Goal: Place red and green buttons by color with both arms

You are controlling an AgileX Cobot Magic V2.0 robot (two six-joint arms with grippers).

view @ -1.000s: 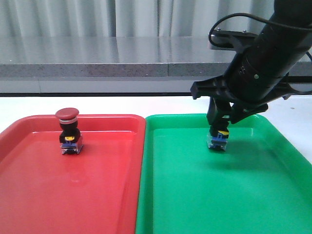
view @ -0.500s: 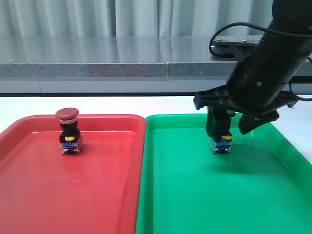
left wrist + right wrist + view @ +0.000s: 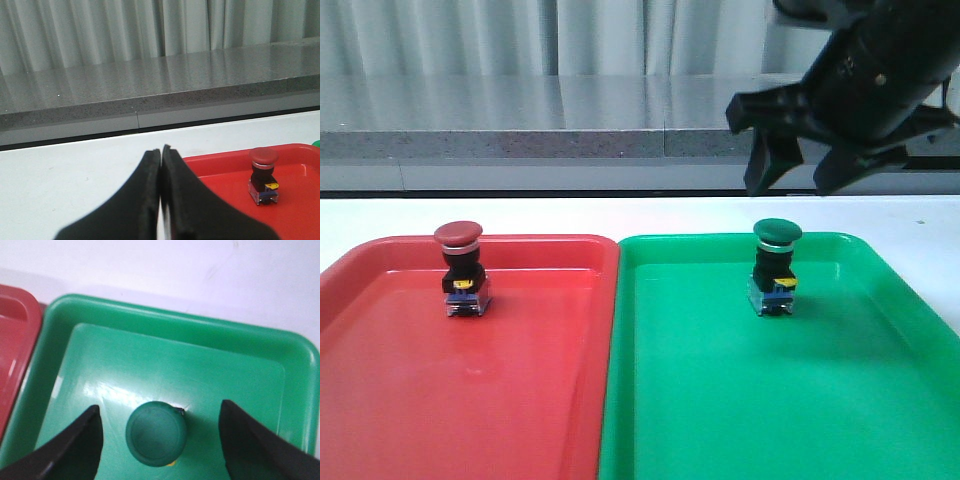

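Observation:
The green button [image 3: 777, 267] stands upright in the green tray [image 3: 720, 400], near its back edge. My right gripper [image 3: 802, 172] hangs open and empty well above it; in the right wrist view the green cap [image 3: 157, 433] lies between the spread fingers [image 3: 75, 445], apart from both. The red button [image 3: 461, 270] stands upright in the red tray [image 3: 420, 400]; it also shows in the left wrist view [image 3: 263, 175]. My left gripper [image 3: 160, 156] is shut and empty, over the white table beside the red tray; it does not show in the front view.
The two trays sit side by side on a white table [image 3: 620, 215]. A grey stone ledge [image 3: 520, 140] and pale curtains run behind. The right arm's black housing [image 3: 880, 70] fills the upper right of the front view.
My right gripper opened, let go of the green button and rose clear above it. The green button stays standing in the green tray. The red button has not moved.

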